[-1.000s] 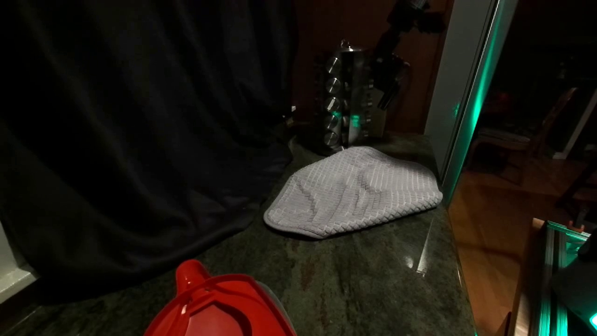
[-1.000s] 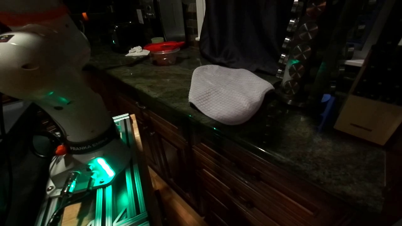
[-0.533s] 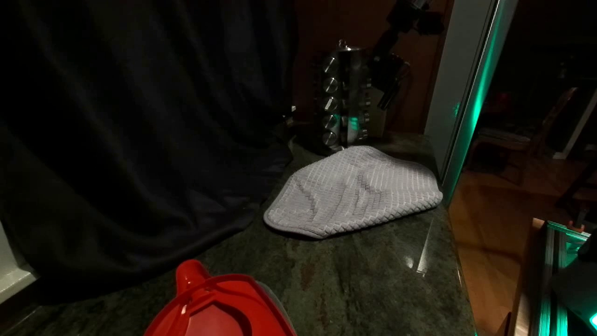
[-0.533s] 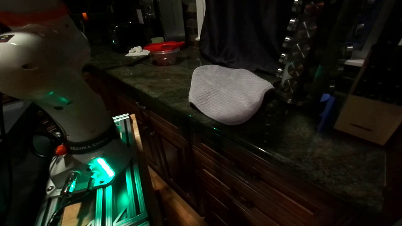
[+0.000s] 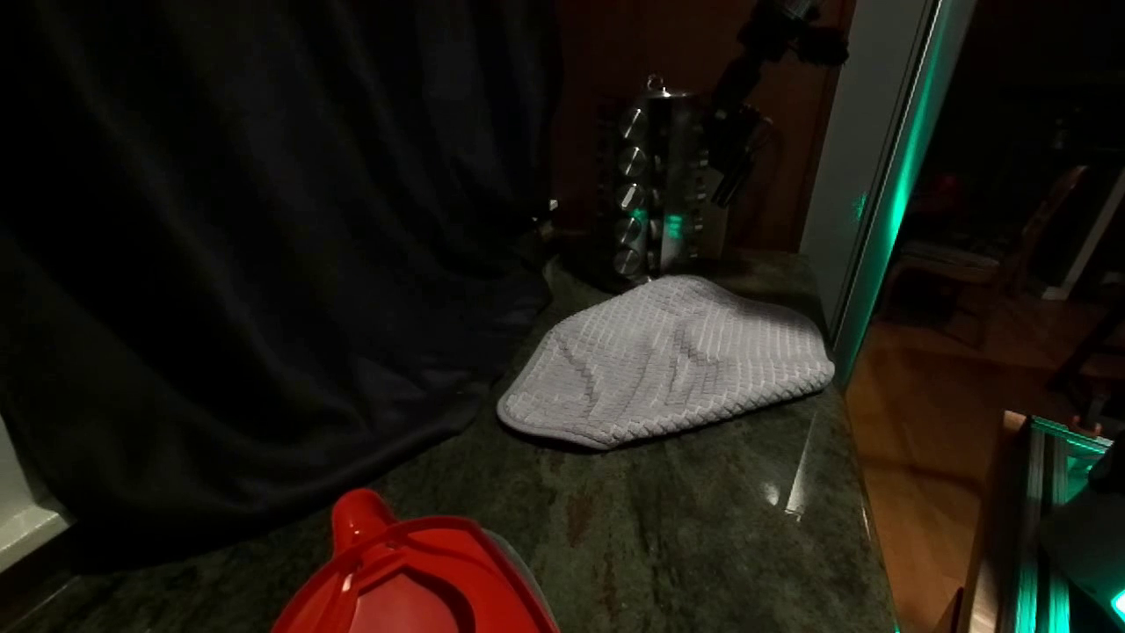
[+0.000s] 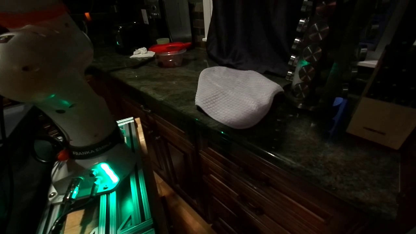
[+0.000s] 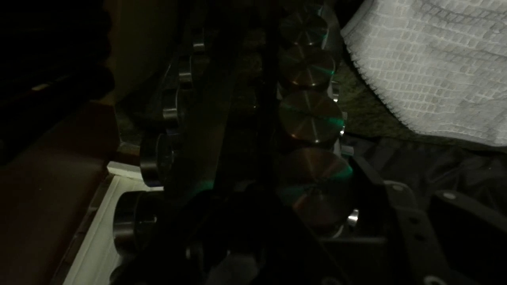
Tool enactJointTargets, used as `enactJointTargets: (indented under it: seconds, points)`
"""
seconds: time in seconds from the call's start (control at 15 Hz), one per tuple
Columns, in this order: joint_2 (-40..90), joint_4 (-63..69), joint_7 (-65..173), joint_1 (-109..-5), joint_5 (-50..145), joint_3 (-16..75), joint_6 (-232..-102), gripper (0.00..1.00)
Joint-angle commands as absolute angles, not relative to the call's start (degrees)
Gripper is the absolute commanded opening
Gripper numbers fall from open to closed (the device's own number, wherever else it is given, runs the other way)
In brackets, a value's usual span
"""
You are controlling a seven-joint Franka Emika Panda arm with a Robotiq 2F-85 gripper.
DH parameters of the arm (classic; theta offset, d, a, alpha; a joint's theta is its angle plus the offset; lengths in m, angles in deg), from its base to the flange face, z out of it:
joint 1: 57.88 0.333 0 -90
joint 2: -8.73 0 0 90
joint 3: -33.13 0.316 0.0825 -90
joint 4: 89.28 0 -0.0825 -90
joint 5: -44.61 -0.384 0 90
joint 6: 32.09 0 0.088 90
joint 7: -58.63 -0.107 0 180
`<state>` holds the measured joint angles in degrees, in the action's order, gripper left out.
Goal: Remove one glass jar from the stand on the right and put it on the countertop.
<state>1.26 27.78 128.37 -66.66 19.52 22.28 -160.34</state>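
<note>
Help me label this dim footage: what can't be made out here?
Whether the black, two-fingered gripper grips a round, brushed-metal lid: lost in shadow in the wrist view and in an exterior view.
Upper part of the rounded, white robot arm: cut off by the top edge in an exterior view.
White, crumpled sheet: too small in an exterior view to tell paper from cloth.

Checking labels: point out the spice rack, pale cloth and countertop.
Spice rack [image 5: 677, 180], in an exterior view: shiny upright panel.
Pale cloth [image 7: 443, 65], wrist view: visible middle.
Countertop [image 6: 338, 159], in an exterior view: top surface.
</note>
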Motion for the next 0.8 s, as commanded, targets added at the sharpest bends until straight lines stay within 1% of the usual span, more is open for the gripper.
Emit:
enactJointTargets:
  seconds: [0.0, 0.73]
  points:
    - [-3.6, 30.0, 127.67, -66.39, 21.88, 21.58, -160.94, 0.24]
    - [-3.88, 30.51, 127.55, -66.12, 23.22, 21.41, -160.99, 0.24]
